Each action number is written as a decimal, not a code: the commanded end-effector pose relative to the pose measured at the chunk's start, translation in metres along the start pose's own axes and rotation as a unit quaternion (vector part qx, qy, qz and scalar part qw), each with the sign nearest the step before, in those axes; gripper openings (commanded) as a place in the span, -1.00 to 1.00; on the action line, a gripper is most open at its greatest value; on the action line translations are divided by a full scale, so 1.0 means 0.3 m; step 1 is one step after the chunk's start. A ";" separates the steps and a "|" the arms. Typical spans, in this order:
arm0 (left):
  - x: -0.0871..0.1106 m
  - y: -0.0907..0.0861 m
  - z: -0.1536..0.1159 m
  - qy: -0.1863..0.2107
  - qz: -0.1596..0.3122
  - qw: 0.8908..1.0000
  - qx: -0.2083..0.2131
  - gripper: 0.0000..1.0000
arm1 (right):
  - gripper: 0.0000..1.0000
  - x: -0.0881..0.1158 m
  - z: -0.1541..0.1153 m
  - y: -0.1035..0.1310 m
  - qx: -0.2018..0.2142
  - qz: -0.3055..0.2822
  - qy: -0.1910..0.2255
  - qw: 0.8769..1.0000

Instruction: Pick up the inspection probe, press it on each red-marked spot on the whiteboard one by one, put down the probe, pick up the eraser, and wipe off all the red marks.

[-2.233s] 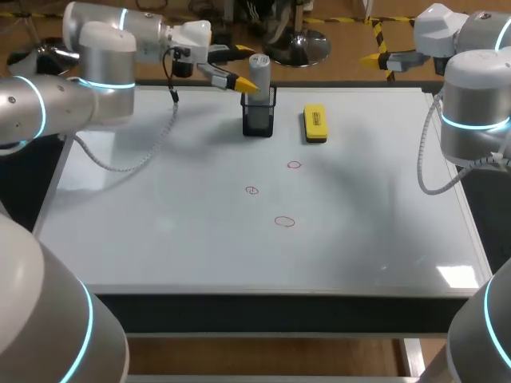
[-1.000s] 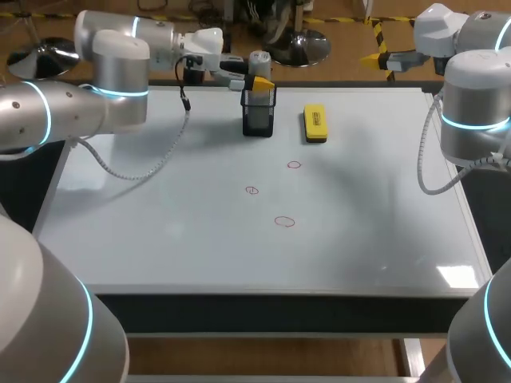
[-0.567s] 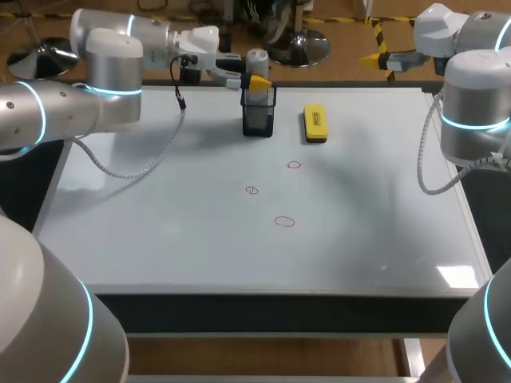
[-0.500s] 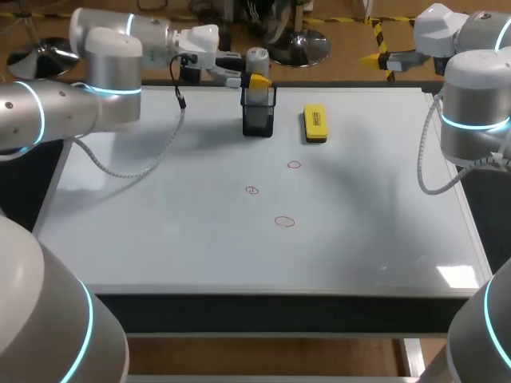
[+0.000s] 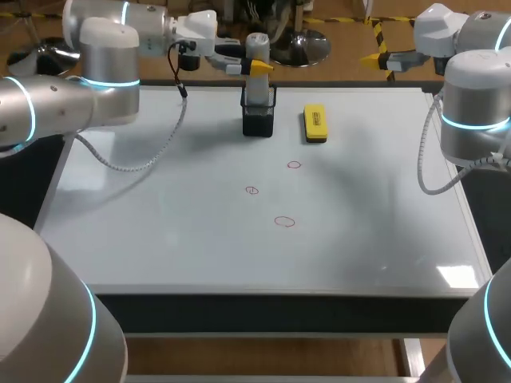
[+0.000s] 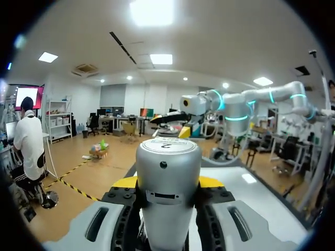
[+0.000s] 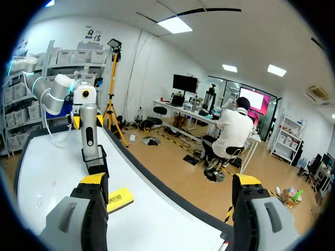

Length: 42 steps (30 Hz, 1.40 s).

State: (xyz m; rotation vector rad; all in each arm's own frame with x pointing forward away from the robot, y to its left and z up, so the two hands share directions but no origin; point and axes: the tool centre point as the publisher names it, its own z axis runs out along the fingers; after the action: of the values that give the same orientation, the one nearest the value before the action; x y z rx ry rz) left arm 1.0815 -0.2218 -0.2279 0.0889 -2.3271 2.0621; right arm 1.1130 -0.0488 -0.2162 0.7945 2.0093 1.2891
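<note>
The inspection probe (image 5: 257,57), a grey cylinder, stands upright with its lower end inside the black mesh holder (image 5: 258,118) at the back of the whiteboard (image 5: 160,231). My left gripper (image 5: 254,70) is shut on the probe's side. In the left wrist view the probe (image 6: 168,178) fills the gap between the yellow fingertips (image 6: 124,182). Three red marks (image 5: 294,165), (image 5: 252,190), (image 5: 284,222) lie mid-board. The yellow eraser (image 5: 315,124) lies to the right of the holder. My right gripper (image 7: 170,180) is open and empty, off the board's back right corner (image 5: 377,57).
The right wrist view looks along the board's back edge at the probe (image 7: 89,130), the holder (image 7: 98,159), the eraser (image 7: 118,198) and my left arm (image 7: 55,91). The board's front edge (image 5: 263,292) borders a dark strip.
My left gripper has risen with the probe, drawing it partway up out of the holder. The right arm has kept still.
</note>
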 end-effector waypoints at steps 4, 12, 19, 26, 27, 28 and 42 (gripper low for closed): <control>0.032 -0.087 -0.020 -0.014 -0.006 1.000 -0.003 -1.00 | 1.00 -0.003 0.000 -0.002 -0.001 0.000 0.001 1.000; 0.033 -0.146 -0.035 -0.021 -0.003 1.000 0.000 -1.00 | 1.00 -0.003 0.000 -0.002 -0.001 0.000 0.001 1.000; 0.043 -0.203 -0.068 -0.037 0.004 0.999 -0.008 -1.00 | 1.00 -0.003 0.000 -0.002 -0.001 0.000 0.001 1.000; 0.048 -0.257 -0.168 -0.046 0.006 0.999 0.012 -1.00 | 1.00 -0.003 0.000 -0.002 -0.001 0.000 0.001 1.000; 0.045 -0.258 -0.187 -0.047 0.005 0.999 0.015 -1.00 | 1.00 -0.003 0.000 -0.002 -0.001 0.000 0.001 1.000; 0.042 -0.257 -0.207 -0.050 0.006 0.999 0.016 -1.00 | 1.00 -0.003 0.000 -0.002 -0.001 0.000 0.001 1.000; 0.008 -0.169 -0.501 -0.104 0.011 0.995 0.007 -1.00 | 1.00 -0.003 0.000 -0.002 -0.001 0.000 0.001 1.000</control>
State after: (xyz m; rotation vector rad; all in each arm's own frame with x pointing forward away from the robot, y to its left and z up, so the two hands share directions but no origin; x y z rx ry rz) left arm 1.0900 -0.0988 -0.1604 0.2924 -2.4390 2.1686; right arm 1.1130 -0.0489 -0.2162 0.7946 2.0092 1.2890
